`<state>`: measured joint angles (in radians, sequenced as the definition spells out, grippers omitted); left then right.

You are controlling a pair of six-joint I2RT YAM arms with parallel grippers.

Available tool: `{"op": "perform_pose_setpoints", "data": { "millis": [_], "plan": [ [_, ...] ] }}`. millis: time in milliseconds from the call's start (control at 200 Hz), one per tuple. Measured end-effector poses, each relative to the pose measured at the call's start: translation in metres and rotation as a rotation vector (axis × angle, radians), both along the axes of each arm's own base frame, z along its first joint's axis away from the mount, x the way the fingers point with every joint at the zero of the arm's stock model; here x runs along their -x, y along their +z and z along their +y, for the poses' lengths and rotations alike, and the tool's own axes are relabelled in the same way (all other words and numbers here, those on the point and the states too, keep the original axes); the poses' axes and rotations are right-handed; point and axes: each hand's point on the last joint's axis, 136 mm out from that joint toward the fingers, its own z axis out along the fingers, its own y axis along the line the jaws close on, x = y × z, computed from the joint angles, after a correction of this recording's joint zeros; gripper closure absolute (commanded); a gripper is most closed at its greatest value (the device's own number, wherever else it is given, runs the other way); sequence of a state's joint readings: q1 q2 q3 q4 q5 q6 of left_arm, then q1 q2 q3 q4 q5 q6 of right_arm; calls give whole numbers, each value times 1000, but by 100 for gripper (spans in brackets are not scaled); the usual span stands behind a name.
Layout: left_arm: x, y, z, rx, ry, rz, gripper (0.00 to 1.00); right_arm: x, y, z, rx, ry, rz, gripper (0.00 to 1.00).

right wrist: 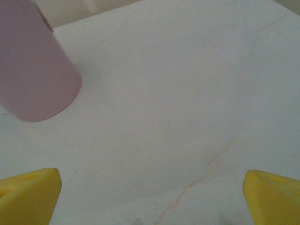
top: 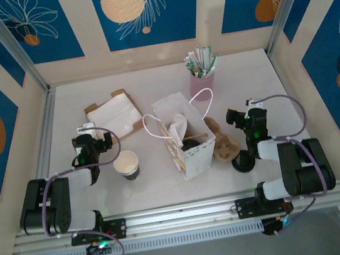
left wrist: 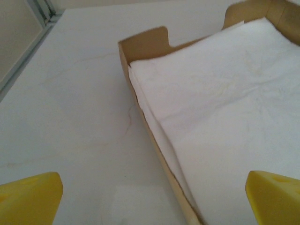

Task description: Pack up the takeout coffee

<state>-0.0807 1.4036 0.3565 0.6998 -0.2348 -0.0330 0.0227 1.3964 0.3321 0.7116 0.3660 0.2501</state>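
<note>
Takeout coffee [top: 190,143]: dark round shape down inside the white paper bag [top: 195,161], thin stick lying across it. Likely the lidded cup, packed. Bag upright, handles loose on top. Left gripper [left wrist: 152,199] left of bag, fingers wide apart, empty, facing napkin tray [left wrist: 140,47]. Right gripper [right wrist: 150,199] right of bag, fingers wide apart, empty, pink cup [right wrist: 35,70] ahead. Step reads as finishing: keep both arms off the handles, don't nudge the bag, leave the cup level. Lidless cup [top: 126,164] left of bag, black lid [top: 245,164] right of bag: distractors. Unclear: coffee's sides hidden by bag walls; lid partly behind right arm; brown item [top: 223,147] touching bag, can't identify.
</note>
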Motion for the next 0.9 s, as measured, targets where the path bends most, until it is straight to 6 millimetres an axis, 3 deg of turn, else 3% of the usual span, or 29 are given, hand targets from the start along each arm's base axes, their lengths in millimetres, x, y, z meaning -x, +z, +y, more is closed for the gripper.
{"op": "perform_pose_setpoints", "data": {
  "millis": [180, 335, 535, 660, 900],
  "plan": [
    [-9, -5, -7, -2, -44, -25, 0, -12, -3, 25, 77, 100, 1, 1],
    [-15, 6, -13, -2, -76, -82, 0, -15, 5, 25, 102, 110, -34, 1],
    [-17, -5, -15, -4, -89, -68, 0, -19, 8, 28, 101, 137, -61, 1],
    [-17, -5, -15, -4, -89, -72, 0, -20, -2, 28, 92, 153, -36, 1],
    [-17, -4, -15, -4, -89, -72, 0, -22, -2, 27, 74, 172, -36, 1]
  ]
}}
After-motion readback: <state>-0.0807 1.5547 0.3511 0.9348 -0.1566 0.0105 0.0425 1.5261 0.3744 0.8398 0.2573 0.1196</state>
